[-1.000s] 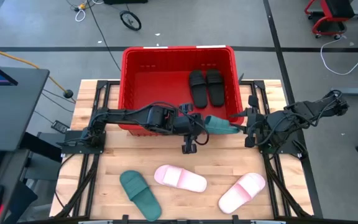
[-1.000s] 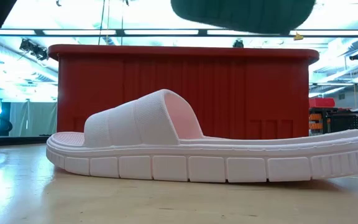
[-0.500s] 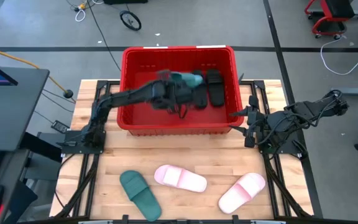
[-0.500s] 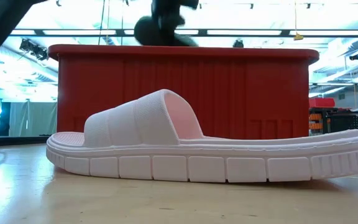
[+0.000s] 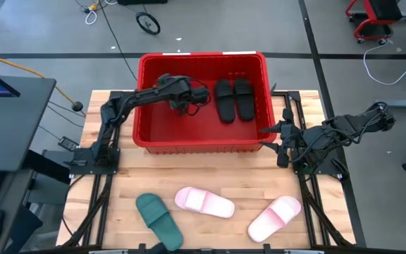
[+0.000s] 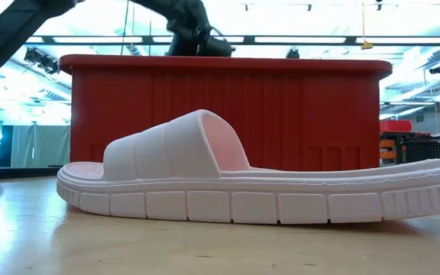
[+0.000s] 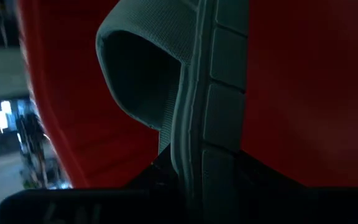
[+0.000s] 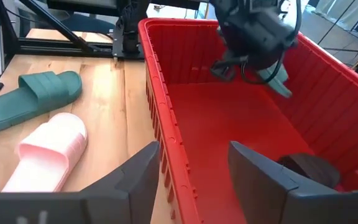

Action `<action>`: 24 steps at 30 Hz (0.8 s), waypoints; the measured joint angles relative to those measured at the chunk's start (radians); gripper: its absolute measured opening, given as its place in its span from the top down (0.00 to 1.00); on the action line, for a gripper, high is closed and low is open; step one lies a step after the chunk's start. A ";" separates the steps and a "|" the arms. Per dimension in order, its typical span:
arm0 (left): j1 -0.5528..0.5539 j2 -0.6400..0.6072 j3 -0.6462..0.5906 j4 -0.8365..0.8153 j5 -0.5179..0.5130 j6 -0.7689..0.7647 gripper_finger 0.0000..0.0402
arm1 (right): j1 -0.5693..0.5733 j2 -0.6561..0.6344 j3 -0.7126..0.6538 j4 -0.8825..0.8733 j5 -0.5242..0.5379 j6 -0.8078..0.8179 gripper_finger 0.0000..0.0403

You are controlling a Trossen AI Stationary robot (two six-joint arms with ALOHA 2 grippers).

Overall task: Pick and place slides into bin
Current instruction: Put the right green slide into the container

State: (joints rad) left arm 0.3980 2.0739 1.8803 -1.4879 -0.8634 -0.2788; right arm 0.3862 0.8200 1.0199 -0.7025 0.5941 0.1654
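your left gripper (image 5: 189, 101) was inside the red bin (image 5: 144, 106), out over its floor just left of the two black slides (image 5: 232, 99), and its fingers were clamped on a dark green slide (image 8: 277, 76). in the left wrist view that slide (image 7: 191, 106) stood on edge between the fingers, ribbed sole edge toward the camera and strap arching off to one side, red bin wall behind it. from the right wrist view it hung tilted below the gripper (image 8: 253, 53), clear of the bin floor.

the bin sat at the far edge of the table, centred. the black pair lay side by side against its right wall, soles down, touching each other.

your right gripper (image 5: 272, 137) waited at the right edge of the table, just outside the bin's near right corner, fingers (image 8: 263, 171) partly open and holding nothing.

on the wood near the front edge lay three more: the second dark green slide (image 5: 158, 219) toward the front left, a pale pink slide (image 5: 204, 202) just beside it at the centre, and another pale pink slide (image 5: 274, 216) toward the front right, apart from the other. the centre pink one (image 6: 258, 179) filled the low view, with the bin wall (image 6: 312, 114) behind it.
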 joint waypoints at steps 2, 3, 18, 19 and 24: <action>0.022 0.000 -0.046 0.006 0.019 -0.060 0.80 | 0.000 0.000 0.000 0.000 0.000 0.001 0.52; 0.031 0.000 -0.069 0.005 0.034 -0.086 0.80 | 0.000 0.000 0.000 0.000 0.000 0.006 0.52; 0.124 0.000 -0.236 0.205 0.257 -0.341 0.45 | 0.000 0.000 0.000 0.000 0.001 0.069 0.53; 0.128 0.000 -0.237 0.221 0.257 -0.339 0.42 | 0.000 0.000 0.000 0.000 0.001 0.069 0.53; 0.161 0.000 -0.236 0.327 0.258 -0.316 0.35 | 0.000 0.000 0.000 0.000 0.000 0.073 0.53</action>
State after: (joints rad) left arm 0.5593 2.0739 1.6440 -1.1608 -0.6054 -0.5948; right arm 0.3862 0.8201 1.0199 -0.7025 0.5945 0.2385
